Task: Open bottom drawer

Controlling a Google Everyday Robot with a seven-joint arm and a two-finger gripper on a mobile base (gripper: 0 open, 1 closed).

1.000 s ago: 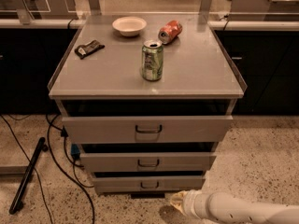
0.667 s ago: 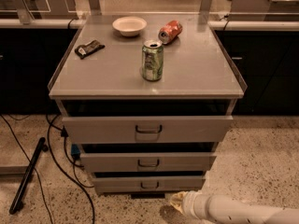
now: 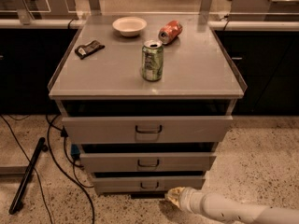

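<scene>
The bottom drawer is the narrowest, lowest of three grey drawer fronts, with a small dark loop handle at its centre. It stands slightly out, less than the two above it. My gripper reaches in from the lower right on a white arm. It sits low, just right of and below the handle, close to the drawer's lower edge.
The middle drawer and the top drawer stick out further. On the cabinet top are a green can, a tipped red can, a white bowl and a dark packet. Cables and a black rod lie on the floor at left.
The gripper and arm have moved a little down and closer in, near the bottom drawer's lower right. The drawers have not moved.
</scene>
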